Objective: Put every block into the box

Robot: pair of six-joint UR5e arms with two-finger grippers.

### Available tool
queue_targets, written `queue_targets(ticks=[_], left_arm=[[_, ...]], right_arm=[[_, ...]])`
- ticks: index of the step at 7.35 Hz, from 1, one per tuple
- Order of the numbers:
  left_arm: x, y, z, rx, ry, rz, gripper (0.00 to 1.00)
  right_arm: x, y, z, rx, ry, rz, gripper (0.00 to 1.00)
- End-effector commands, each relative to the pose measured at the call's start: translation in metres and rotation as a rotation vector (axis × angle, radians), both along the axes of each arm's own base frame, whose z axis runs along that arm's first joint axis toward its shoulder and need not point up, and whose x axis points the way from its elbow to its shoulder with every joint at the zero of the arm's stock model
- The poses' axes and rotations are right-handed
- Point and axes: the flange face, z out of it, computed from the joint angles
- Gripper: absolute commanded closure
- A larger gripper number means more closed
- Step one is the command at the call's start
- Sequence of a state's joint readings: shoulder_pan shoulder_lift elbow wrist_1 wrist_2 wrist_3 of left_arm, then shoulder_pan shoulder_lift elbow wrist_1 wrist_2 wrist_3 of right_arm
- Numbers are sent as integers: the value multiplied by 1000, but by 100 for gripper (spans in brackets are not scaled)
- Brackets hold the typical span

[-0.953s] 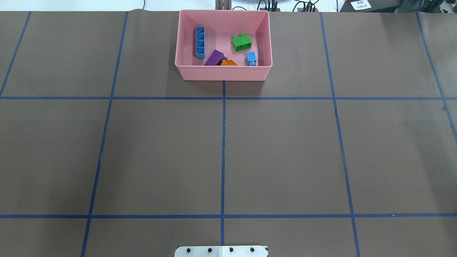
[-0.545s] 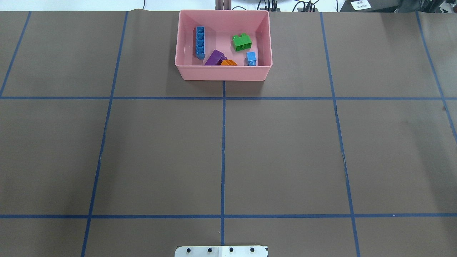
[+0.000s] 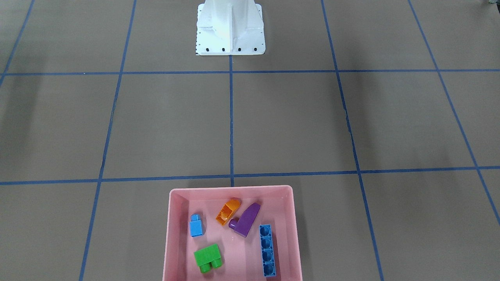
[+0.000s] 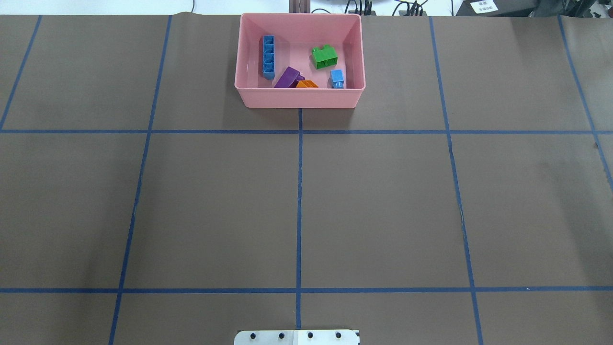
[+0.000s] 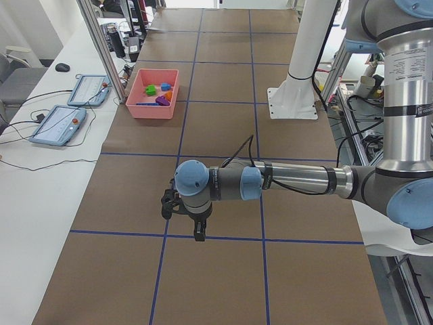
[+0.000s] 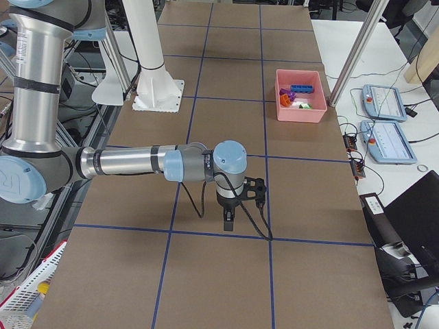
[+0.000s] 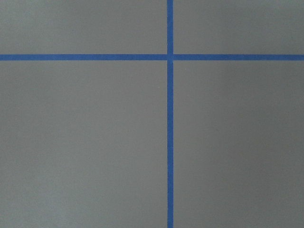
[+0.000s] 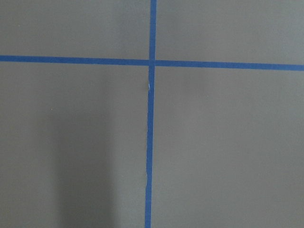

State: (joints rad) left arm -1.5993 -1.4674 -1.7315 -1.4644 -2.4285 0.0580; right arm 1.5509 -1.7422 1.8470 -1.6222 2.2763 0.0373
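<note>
Well short of the box (image 4: 299,98), the left gripper (image 5: 196,230) and right gripper (image 6: 228,221) are held low over the table (image 4: 383,215); whether their jaws are apart cannot be told. At the far edge, the orange block (image 4: 306,85), purple block (image 4: 288,77), green block (image 4: 324,57), long blue bar (image 4: 268,57) and small blue block (image 4: 337,78) are contained in it. It could be shoved off by a careless sweep.

Box (image 3: 175,234) cut by bottom edge, front view. Orange block (image 4: 306,85) part-hidden behind its near wall, overhead. Left gripper (image 5: 199,236), right gripper (image 6: 228,225): opening unreadable.
</note>
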Motion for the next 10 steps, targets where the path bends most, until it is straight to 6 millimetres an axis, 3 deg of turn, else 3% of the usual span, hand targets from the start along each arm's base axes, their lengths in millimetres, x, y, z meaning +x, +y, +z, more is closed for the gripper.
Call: queue_targets(ticks=[1, 10], left_arm=[[0, 0, 4, -8, 8, -2, 0], [0, 1, 6, -10, 6, -1, 0]], right_arm=[[-9, -5, -4, 11, 7, -17, 0], [-13, -15, -8, 29, 2, -32, 0]])
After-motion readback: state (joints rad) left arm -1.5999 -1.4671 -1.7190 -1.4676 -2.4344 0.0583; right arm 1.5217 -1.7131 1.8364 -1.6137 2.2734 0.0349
